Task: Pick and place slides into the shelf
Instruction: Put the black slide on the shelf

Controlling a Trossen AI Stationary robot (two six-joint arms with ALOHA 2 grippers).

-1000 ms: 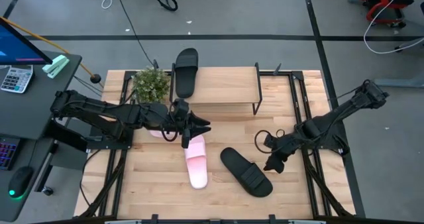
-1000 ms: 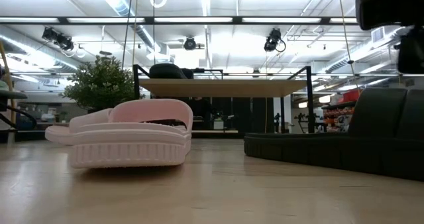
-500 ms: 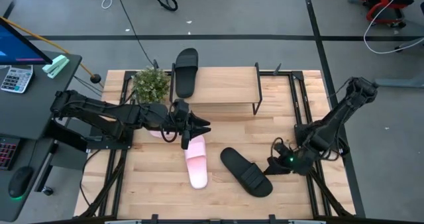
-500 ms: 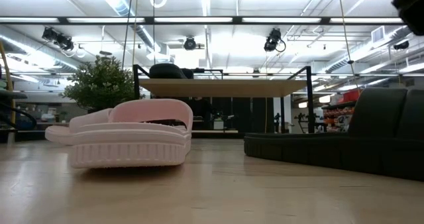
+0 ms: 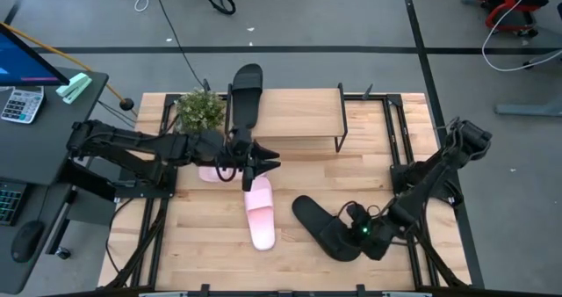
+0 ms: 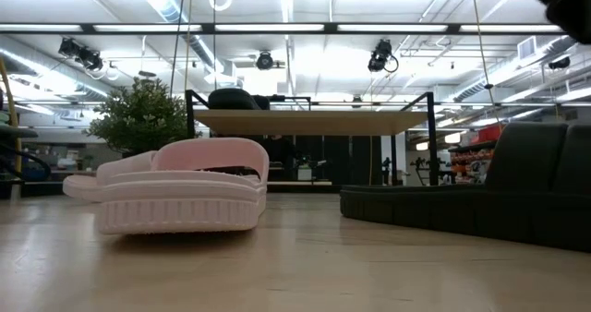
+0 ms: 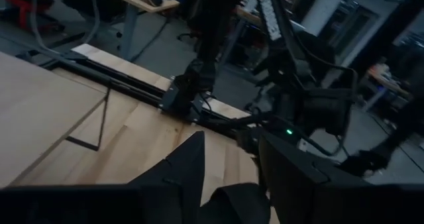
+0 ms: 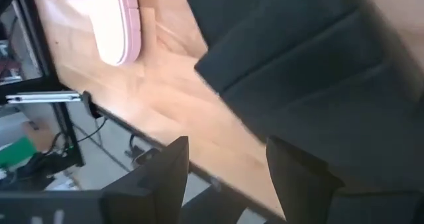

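Note:
One black slide [image 5: 246, 95] lies on the top board of the shelf [image 5: 299, 112], at its left end, its toe over the far edge. A second black slide [image 5: 325, 227] lies flat on the table in front of the shelf. One pink slide [image 5: 262, 213] lies beside it, and another pink slide [image 5: 206, 172] is half hidden under my left arm. My left gripper [image 5: 263, 165] hovers open above the table in front of the shelf. My right gripper [image 5: 349, 220] is open over the black slide's [image 8: 311, 71] near right end, close above it.
A small potted plant [image 5: 200, 111] stands at the shelf's left end. Black frame rails [image 5: 399, 139] run along the table's right and left sides. Bare wood lies between the shelf and the slides and along the near edge [image 8: 165, 118].
My right gripper has swung from the table's right side toward the near edge and left, down to the black slide's end, rolling its wrist on the way. The slides have not moved.

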